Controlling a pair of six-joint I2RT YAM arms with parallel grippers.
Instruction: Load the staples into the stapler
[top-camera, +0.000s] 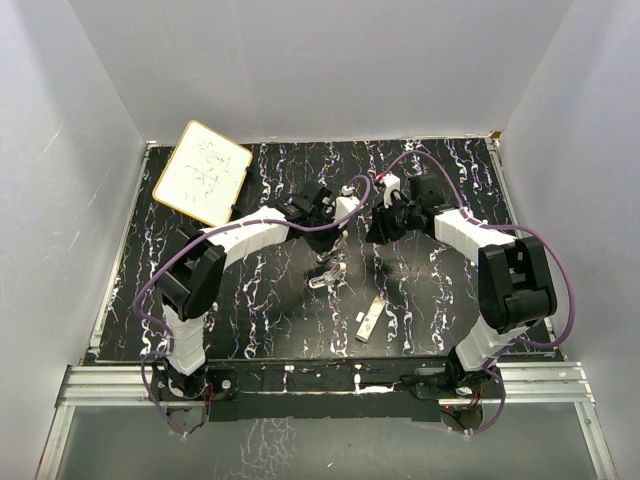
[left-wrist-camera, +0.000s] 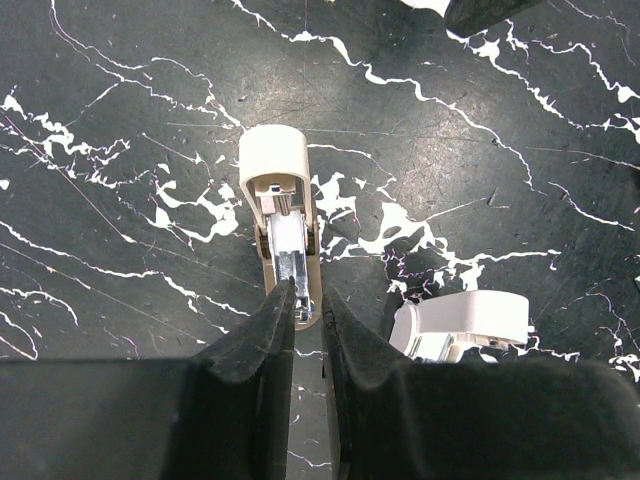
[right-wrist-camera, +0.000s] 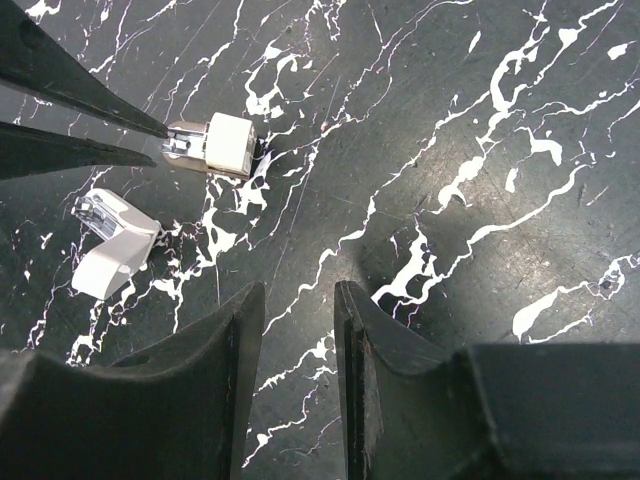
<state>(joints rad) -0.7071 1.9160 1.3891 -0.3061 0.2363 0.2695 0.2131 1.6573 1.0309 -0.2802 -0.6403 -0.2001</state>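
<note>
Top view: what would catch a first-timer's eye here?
The white left arm and right arm meet over a black, white-veined table, trailing purple cables. A scribbled whiteboard lies at its far left corner. Mid-table, the left gripper has its tips at an opened beige stapler.

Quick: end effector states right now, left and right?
Left end effector: nearly closed at the end of the stapler; whether it grips anything cannot be told.
Right end effector: open, empty.
</note>
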